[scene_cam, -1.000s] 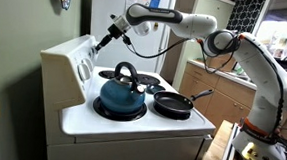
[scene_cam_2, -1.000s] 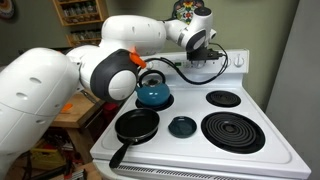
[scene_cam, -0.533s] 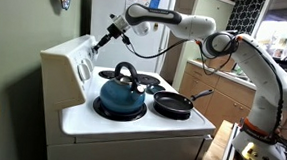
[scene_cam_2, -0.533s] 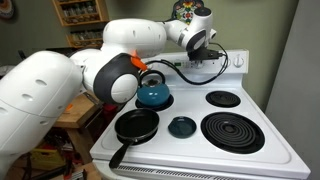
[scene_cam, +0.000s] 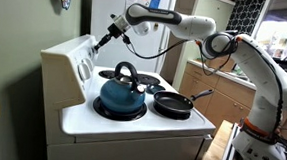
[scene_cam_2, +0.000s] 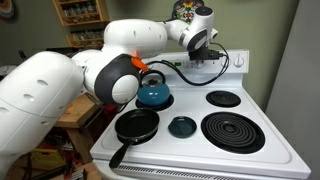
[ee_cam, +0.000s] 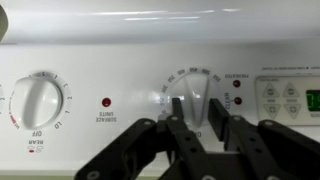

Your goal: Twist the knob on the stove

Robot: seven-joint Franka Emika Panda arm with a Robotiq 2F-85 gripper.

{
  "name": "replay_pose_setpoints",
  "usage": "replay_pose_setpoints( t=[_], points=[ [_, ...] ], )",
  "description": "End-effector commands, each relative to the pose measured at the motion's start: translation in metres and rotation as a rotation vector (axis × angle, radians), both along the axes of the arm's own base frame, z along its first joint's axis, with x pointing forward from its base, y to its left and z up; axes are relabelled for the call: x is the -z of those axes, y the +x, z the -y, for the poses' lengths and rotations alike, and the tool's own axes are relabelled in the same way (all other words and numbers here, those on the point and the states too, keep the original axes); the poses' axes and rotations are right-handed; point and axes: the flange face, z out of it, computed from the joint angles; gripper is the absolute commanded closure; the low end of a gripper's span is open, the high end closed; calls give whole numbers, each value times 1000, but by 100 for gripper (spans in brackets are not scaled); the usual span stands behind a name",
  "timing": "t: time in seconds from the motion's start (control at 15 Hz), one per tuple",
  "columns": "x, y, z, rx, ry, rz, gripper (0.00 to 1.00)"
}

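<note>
- in an exterior view — white stove fills the lower left; jaws sit at its back panel, upper left.
- in an exterior view — stove lower right; jaws at the panel, top centre.
- wrist view — jaws part-open astride the knob, centre; whether they pinch it, cannot tell.

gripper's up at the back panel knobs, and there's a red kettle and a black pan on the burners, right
Not quite: the kettle is blue, not red, as both exterior views show. The gripper is at the knobs on the back panel, and the black pan sits on the stove too.
</note>
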Motion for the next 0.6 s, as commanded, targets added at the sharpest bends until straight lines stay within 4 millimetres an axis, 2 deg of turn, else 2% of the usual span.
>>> replay_pose_setpoints(
  t=[0.0, 0.07, 0.13, 0.2, 0.47, 0.53],
  points=[
    [10, 3, -4, 20, -9, -26, 45],
    [11, 3, -4, 24, -8, -29, 76],
    [12, 3, -4, 24, -7, -33, 71],
    [11, 3, -4, 26, -6, -33, 71],
    [8, 2, -4, 20, -9, -49, 100],
    [8, 2, -3, 22, -7, -51, 100]
  ],
)
